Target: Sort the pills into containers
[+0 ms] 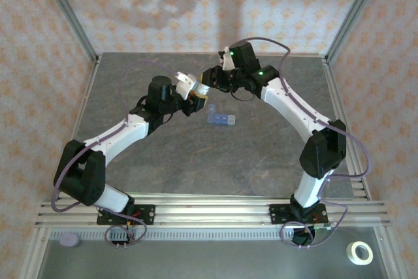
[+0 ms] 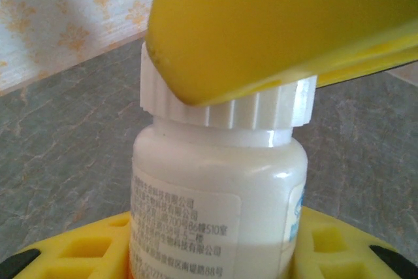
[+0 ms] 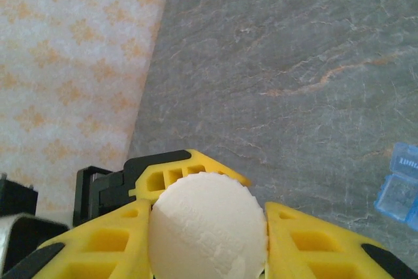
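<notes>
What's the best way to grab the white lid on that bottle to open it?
Pinch the lid by its ribbed round edge, one of the jaws on each side, coming straight at its flat top. The ribs stop slipping when twisting, and the bottle body is held by the left arm's jaws, so the lid is the part to turn.

Top external: overhead from 6 o'clock, facing 12, distant. Wrist views: very close on white bottle [image 2: 219, 187]; right shares containers [image 3: 398, 191] with top.
</notes>
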`<action>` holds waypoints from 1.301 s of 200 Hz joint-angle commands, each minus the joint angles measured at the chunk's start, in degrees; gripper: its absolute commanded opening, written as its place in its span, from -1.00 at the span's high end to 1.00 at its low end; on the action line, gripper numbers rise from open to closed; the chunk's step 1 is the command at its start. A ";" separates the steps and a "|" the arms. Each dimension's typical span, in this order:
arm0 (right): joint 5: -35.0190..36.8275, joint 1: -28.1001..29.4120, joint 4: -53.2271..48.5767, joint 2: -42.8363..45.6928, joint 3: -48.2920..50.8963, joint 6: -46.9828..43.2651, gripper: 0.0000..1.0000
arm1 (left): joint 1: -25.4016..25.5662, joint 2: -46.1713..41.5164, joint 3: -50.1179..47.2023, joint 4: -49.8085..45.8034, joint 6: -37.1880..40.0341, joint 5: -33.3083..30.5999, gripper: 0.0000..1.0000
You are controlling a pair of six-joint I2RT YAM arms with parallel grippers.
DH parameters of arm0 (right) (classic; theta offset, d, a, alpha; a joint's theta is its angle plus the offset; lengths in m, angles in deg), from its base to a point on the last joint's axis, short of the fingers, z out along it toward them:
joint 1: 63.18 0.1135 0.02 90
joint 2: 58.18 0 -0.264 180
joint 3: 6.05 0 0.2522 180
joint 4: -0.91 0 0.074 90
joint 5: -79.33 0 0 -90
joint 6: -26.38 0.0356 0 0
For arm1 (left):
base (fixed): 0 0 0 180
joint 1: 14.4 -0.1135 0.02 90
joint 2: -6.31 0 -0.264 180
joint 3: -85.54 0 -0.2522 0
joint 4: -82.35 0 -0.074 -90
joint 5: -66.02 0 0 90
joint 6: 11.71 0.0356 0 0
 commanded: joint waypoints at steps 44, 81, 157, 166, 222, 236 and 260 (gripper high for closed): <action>-16.26 -5.82 11.34 6.25 6.82 -14.91 0.25 | -1.00 -2.85 0.28 8.29 -11.33 13.93 1.00; -17.60 -5.88 10.97 6.66 6.86 -14.62 0.25 | -1.28 -1.92 0.70 9.32 -13.06 15.43 1.00; -10.57 -5.72 12.69 8.53 7.77 -3.95 -0.46 | -1.19 -1.64 1.99 3.27 -5.47 5.37 1.00; -8.11 -5.72 12.21 9.10 7.63 -2.17 -0.53 | -1.19 -1.77 1.69 2.87 -3.83 3.49 1.00; 2.15 -5.64 3.21 6.37 3.37 9.90 -0.56 | -0.51 -1.91 0.14 2.91 1.65 -3.46 1.00; 2.24 -5.12 3.92 5.76 3.54 11.29 -0.57 | -0.34 -1.74 0.19 2.64 2.06 -3.65 1.00; 2.42 -3.76 3.87 4.59 2.53 11.59 -0.57 | -0.12 -1.55 0.22 2.29 2.55 -3.63 1.00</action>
